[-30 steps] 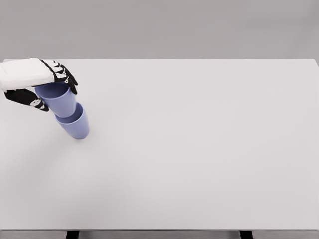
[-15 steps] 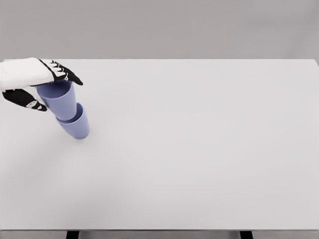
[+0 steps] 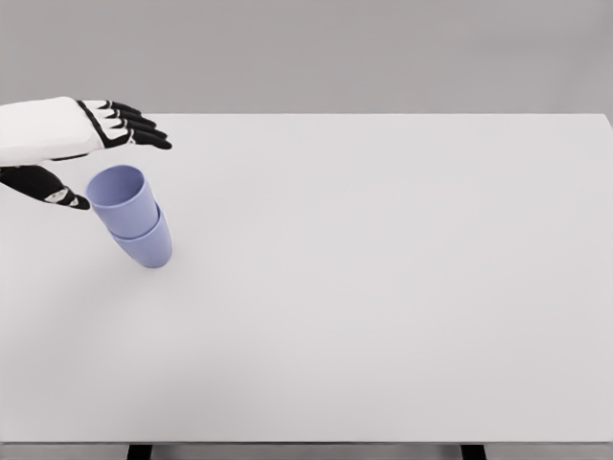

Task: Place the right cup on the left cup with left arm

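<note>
We see our left hand (image 3: 72,144) at the far left of the table (image 3: 383,287), fingers (image 3: 134,126) stretched out wide and holding nothing, the thumb (image 3: 53,192) spread below them. The upper cup (image 3: 122,198) sits nested in the lower cup (image 3: 146,241), so the 2 blue cups form 1 stack. The stack lies just below and slightly right of our fingers, apart from them, with the upper rim in the gap between fingers and thumb. Its long axis tilts toward the upper left in the head view, the open mouth facing our palm. We judge the placing done, so the coming move is a retreat: the hand should draw away up and left, clear of that rim. The right arm is out of view.
</note>
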Controlling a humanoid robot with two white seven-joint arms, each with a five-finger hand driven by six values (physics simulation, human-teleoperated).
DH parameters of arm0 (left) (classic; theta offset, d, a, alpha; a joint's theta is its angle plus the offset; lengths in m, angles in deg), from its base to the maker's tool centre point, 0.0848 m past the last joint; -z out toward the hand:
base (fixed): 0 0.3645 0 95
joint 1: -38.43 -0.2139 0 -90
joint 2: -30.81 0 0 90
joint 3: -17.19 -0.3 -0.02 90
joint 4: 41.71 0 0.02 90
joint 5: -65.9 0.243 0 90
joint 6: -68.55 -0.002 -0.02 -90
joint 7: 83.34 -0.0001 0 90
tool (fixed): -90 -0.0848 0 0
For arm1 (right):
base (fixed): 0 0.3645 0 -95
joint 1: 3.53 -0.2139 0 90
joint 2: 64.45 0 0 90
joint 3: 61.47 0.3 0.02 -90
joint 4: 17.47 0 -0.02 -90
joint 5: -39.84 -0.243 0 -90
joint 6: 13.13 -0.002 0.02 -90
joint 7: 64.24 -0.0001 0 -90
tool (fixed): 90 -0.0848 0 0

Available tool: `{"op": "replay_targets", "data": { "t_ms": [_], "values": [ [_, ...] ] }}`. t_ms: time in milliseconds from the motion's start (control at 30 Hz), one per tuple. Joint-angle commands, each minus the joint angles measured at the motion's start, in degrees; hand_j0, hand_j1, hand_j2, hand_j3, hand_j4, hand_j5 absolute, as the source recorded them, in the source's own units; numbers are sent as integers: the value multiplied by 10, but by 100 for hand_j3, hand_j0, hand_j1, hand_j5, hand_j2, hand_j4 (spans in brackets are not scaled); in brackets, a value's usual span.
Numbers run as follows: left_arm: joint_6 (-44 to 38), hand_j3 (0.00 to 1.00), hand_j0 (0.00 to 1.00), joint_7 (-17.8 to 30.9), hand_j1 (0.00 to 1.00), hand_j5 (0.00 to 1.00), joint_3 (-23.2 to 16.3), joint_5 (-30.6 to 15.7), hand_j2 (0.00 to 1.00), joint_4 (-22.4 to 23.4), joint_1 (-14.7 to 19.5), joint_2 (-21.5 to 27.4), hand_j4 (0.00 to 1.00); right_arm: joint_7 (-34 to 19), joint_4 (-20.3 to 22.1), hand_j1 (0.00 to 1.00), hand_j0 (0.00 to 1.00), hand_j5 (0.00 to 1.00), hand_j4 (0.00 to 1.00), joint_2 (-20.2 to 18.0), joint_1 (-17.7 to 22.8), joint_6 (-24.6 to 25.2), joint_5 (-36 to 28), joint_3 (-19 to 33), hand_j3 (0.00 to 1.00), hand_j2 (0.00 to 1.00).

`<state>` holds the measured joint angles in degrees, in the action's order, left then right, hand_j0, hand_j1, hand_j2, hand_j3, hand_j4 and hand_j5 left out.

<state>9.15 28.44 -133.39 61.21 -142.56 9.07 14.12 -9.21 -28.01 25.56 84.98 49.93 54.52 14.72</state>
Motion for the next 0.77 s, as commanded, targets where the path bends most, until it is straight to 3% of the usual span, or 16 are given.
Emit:
{"op": "replay_targets", "data": {
  "t_ms": [0, 533, 733],
  "values": [
    [44, 100, 100, -2, 100, 100, 15, -26, 100, -2, 1, 9, 100, 0, 0, 100, 100, 100, 100, 0, 0, 0, 1, 0, 100, 100],
    [44, 100, 100, -1, 100, 100, 16, -66, 100, -4, 12, -53, 100, 0, 0, 100, 100, 100, 100, 0, 0, -1, 1, 0, 100, 100],
    [44, 100, 100, 2, 100, 100, 13, -83, 100, -4, 14, -120, 100, 0, 0, 100, 100, 100, 100, 0, 0, -1, 1, 0, 100, 100]
  ]
}}
